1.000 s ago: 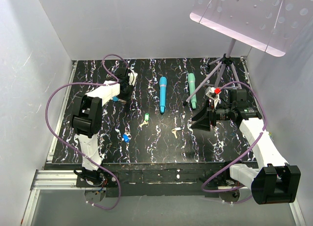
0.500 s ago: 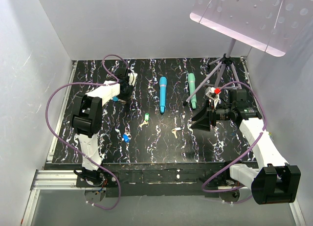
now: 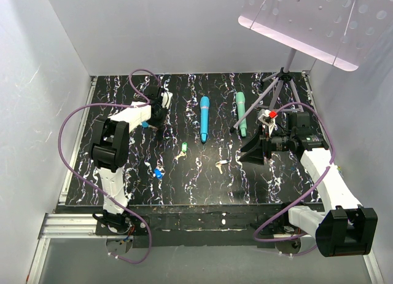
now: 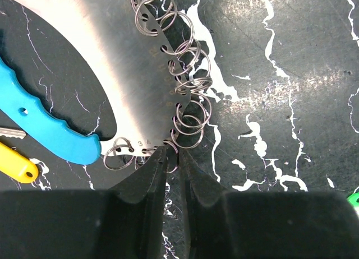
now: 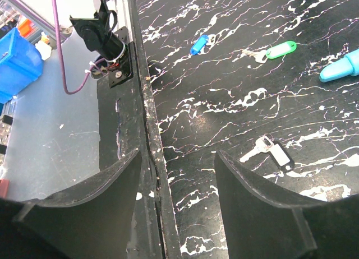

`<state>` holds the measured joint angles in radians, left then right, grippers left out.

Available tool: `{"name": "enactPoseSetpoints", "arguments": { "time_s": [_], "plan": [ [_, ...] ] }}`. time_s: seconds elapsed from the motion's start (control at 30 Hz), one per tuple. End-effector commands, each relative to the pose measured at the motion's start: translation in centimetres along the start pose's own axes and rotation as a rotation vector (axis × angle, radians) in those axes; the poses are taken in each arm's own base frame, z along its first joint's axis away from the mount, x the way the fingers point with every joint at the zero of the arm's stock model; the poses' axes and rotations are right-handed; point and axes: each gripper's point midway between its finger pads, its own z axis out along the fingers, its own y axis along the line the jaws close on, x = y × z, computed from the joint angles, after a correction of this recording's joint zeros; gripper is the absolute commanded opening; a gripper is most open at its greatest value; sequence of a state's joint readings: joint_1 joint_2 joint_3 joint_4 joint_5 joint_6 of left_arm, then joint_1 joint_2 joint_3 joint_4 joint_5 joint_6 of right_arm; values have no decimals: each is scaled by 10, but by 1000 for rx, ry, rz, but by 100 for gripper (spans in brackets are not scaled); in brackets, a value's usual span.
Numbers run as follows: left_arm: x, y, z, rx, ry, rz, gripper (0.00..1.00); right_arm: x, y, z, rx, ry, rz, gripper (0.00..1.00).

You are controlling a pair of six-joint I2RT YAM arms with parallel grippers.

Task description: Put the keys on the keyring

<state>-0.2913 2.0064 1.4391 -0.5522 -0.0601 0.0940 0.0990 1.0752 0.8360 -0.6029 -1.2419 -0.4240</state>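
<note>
Black marbled tabletop (image 3: 199,181): left gripper (image 4: 171,158) pinches the blue-banded, wire-ringed keyring (image 4: 56,134); right gripper (image 5: 178,156) spread wide, empty.

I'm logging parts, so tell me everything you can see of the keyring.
The keyring lies flat on the black table. It is a shiny metal crescent plate, its holed edge strung with many small wire rings, and a bright blue wavy band. The left gripper pinches its edge at one ring; a yellow key lies beside the band.
</note>
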Motion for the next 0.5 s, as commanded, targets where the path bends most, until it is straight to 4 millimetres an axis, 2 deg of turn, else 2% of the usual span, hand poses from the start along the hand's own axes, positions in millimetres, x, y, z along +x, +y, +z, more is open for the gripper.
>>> {"name": "enactPoseSetpoints", "arguments": {
  "time_s": [0.0, 0.17, 0.47],
  "plan": [
    [3, -2, 0, 1, 12, 6, 10, -9, 5, 0, -21, -13, -44, 64],
    [-2, 2, -4, -15, -3, 13, 0, -9, 5, 0, -21, -13, -44, 63],
    [-30, 14, -35, -60, -94, 41, 0, -9, 5, 0, -21, -13, -41, 63]
  ]
}}
